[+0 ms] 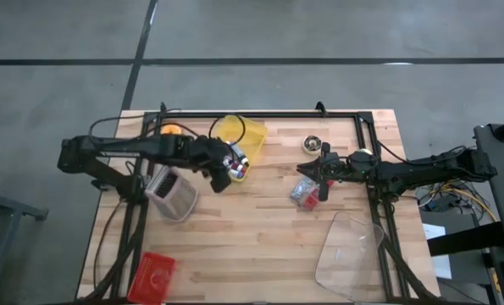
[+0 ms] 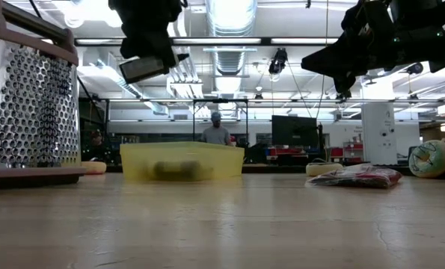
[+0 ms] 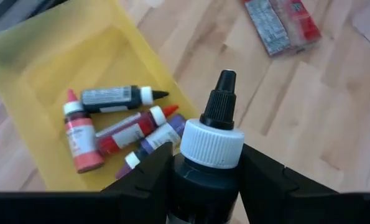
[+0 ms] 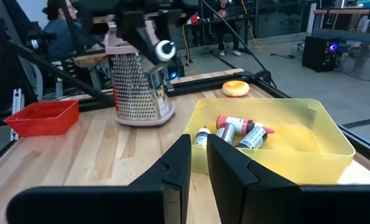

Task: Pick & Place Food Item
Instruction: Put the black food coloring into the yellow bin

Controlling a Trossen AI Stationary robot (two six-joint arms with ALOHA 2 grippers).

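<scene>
Black-capped food colouring bottle [image 3: 212,149] sits pinched in the left gripper [image 3: 203,180], raised just beside the yellow tray [image 3: 41,74] that holds four more bottles. Right gripper [image 4: 198,168], fingers pressed together and holding nothing, hovers across the tabletop [image 1: 260,237]. Released here, the bottle could strike the tray's rim and roll away.

bottles [image 3: 119,127] in bin [image 1: 250,135] | grater [image 1: 173,194] left of bin | packet [image 1: 304,191] right
</scene>
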